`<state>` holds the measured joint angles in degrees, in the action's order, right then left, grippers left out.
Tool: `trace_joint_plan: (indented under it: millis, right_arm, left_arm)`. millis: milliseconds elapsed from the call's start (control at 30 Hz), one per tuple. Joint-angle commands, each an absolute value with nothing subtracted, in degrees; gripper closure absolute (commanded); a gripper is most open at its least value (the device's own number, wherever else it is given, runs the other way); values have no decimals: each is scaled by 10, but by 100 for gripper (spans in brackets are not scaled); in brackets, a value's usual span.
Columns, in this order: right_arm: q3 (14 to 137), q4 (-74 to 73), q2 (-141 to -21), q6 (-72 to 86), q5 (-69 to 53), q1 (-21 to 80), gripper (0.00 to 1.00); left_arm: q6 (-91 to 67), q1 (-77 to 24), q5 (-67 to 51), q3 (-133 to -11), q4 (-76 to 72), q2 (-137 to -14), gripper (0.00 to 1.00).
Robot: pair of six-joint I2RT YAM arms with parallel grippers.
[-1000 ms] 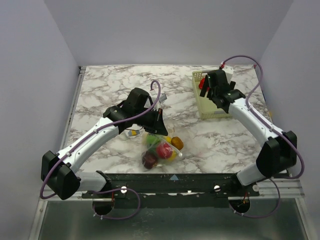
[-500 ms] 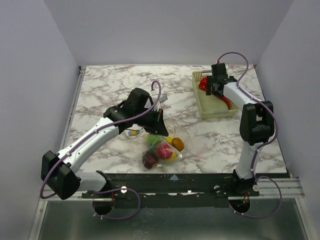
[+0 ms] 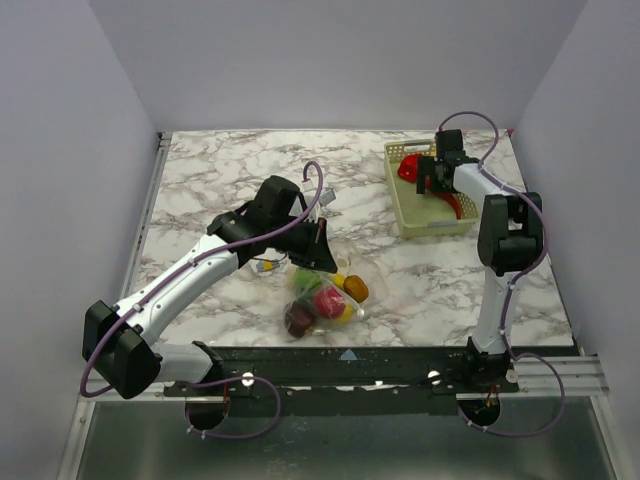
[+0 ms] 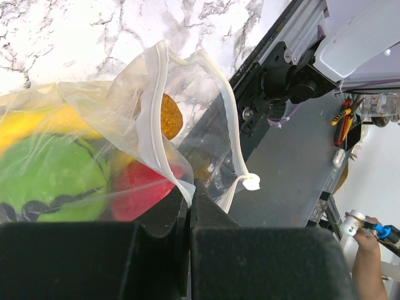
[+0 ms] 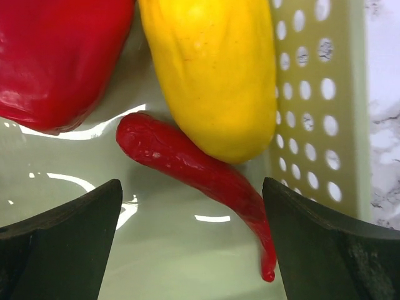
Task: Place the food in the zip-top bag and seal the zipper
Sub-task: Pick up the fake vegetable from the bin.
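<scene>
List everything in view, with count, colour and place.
table: one, marble, under everything.
basket: one, pale green, far right of table.
red pepper: one, red, in basket.
yellow vegetable: one, yellow, in basket beside the pepper.
chilli: one, red, basket floor, against yellow vegetable.
zip-top bag: one, clear, near edge, centre, mouth open.
zipper: one, whitish strip along bag mouth, unsealed.
bagged food: at least five, green, red, maroon, orange, yellow, inside bag.
small packet: one, pale, beside bag, under left arm.
left fingers: two, black, shut on bag's mouth edge.
right fingers: two, black, open over chilli.
</scene>
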<state>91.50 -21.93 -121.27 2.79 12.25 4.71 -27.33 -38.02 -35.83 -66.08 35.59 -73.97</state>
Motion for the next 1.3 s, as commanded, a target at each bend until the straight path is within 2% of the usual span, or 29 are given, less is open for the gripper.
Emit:
trace_joint_plan:
  millis: [0, 200, 500, 667, 900, 1267]
  right_arm:
    - [929, -198, -1240, -15, 98, 47, 5]
    - [923, -202, -1258, -9, 71, 48, 11]
    - [876, -173, -1213, 26, 25, 50, 37]
    - [871, -166, -1189, 42, 17, 50, 56]
    - [890, -169, -1185, 95, -21, 50, 68]
    - [857, -148, -1144, 126, 25, 50, 87]
  left_arm:
    - [-276, -385, -385, -668, 335, -743, 100]
    - [-276, -385, -386, -668, 335, -745, 100]
    - [-276, -385, -386, -668, 336, -749, 100]
    - [-276, -385, -385, -669, 336, -748, 100]
    - [-275, -385, -382, -668, 335, -747, 100]
    - [-276, -385, -384, -668, 335, -747, 100]
